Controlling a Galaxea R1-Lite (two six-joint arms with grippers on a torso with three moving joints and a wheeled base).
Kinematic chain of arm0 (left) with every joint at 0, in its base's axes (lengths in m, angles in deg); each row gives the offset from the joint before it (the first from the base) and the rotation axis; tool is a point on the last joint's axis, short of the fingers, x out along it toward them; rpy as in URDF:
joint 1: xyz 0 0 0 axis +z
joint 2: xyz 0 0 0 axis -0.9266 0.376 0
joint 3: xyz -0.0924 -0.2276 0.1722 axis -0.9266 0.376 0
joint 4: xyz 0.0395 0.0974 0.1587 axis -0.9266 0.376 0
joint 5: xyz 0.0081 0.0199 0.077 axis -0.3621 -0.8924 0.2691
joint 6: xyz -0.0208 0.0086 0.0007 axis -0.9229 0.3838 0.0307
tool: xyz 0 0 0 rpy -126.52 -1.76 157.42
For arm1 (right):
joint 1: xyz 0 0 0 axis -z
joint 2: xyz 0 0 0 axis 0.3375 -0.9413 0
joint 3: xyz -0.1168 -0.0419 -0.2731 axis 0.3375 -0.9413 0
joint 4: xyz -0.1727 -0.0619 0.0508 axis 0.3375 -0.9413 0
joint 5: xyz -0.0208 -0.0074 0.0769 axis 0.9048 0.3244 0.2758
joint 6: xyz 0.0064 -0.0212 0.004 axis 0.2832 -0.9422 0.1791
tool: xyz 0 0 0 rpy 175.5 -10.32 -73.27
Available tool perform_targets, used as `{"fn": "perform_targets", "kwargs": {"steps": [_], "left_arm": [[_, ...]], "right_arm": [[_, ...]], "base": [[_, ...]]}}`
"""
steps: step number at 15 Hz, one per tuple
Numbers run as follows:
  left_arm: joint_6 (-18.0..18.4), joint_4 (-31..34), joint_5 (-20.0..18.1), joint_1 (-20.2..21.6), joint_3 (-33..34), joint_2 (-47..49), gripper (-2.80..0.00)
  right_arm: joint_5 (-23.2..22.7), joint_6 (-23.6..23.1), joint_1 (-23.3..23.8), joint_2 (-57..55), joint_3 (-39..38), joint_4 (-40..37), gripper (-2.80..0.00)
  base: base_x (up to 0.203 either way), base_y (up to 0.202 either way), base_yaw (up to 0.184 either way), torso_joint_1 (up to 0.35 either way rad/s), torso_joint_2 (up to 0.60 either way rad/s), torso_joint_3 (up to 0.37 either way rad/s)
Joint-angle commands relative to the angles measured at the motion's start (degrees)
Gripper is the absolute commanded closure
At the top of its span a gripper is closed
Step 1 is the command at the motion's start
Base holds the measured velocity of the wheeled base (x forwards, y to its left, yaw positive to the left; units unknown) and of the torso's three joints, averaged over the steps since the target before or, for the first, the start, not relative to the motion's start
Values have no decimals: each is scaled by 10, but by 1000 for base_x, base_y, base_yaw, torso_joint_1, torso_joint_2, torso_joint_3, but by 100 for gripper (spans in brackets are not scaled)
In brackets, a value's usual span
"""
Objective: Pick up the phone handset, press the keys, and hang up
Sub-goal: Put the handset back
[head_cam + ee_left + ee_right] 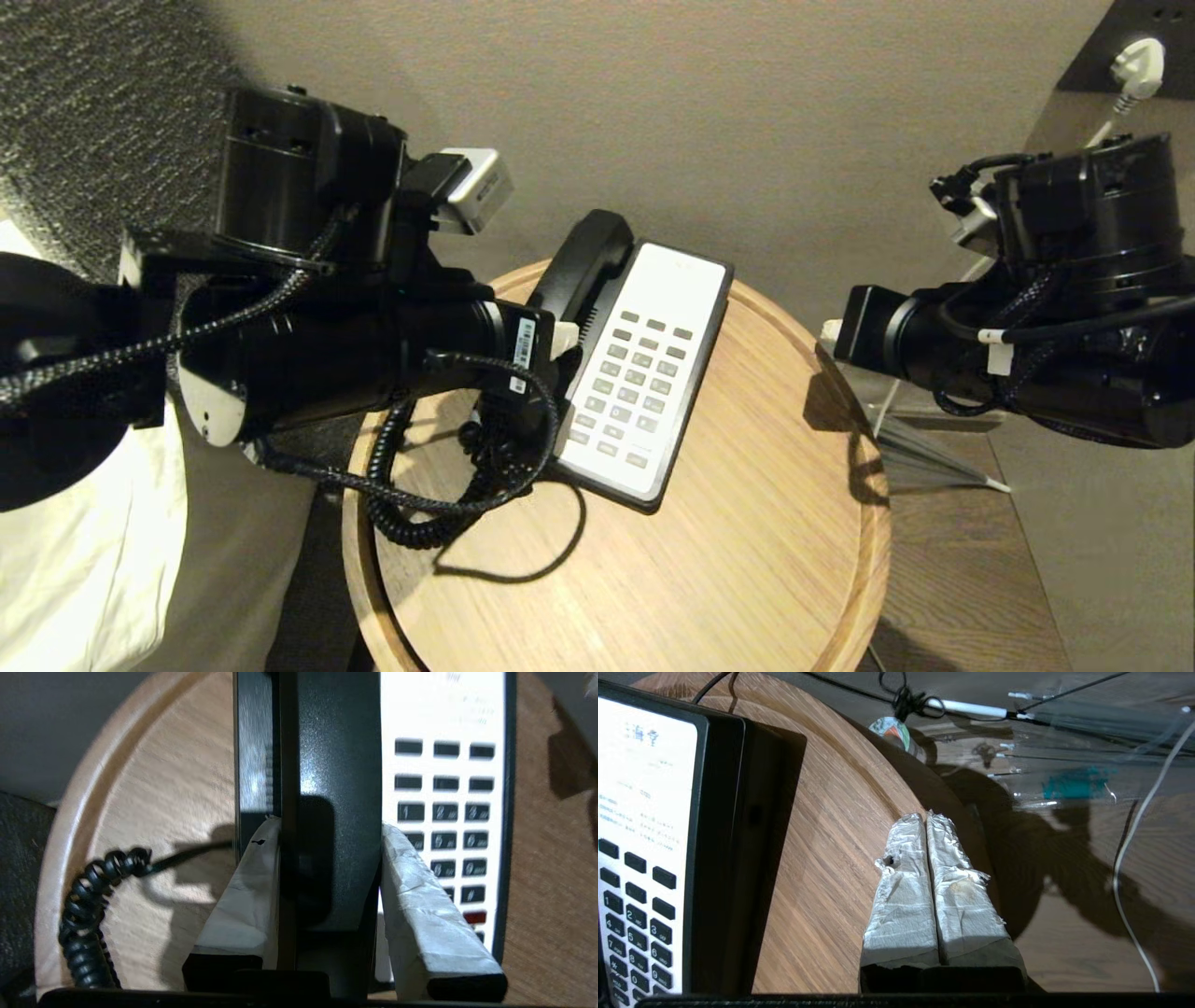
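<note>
**Handset clamped at the cradle**

Round wooden table (747, 560) against a beige wall, wood floor to the right.

Left gripper (329, 858) clamped on the phone handset (336, 765), one white-wrapped finger (247, 896) on each side of the black bar, pressed flat against it. Handset running straight away from the wrist, along the left edge of the phone base (653, 373); seen from the head, its far end (588, 252) tilted up over the top left corner of the base. Whether the near end rests in the cradle or sits just clear: cannot tell, hidden behind the left arm.

Just beside the right-hand finger, the white keypad (444, 812) with rows of dark keys, partly covered by that finger. Coiled black cord (411, 504) looped on the table at the near left of the base, well to the outside of the left finger, with a thin black cable trailing a loop beside it.

Right gripper (929, 877) pressed together, holding nothing, poised above the right rim of the table, well apart from the base and the handset. Beyond it on the floor, clear plastic sheeting (1087, 742), a white cable (1134, 858) and a white plug (1139, 70) in a dark wall plate.
</note>
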Motion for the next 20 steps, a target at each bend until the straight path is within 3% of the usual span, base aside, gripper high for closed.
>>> {"fn": "perform_targets", "kwargs": {"steps": [1, 17, 18, 20], "left_arm": [[-1, -2, 0, -1, 11, -1, 0], [-2, -9, -5, -2, 23, 13, 0], [-2, -9, -14, -2, 23, 12, -280], [-4, -10, -21, -1, 20, 14, -280]], "right_arm": [[1, 0, 0, 4, -2, 0, 0], [1, 1, -1, -1, -2, 1, 0], [1, 1, -1, 0, -2, 1, 0], [1, 0, -1, 0, -2, 1, 0]], "base": [[0, 0, 0, 0, 0, 0], [0, 0, 0, 0, 0, 0], [0, 0, 0, 0, 0, 0], [0, 0, 0, 0, 0, 0]]}}
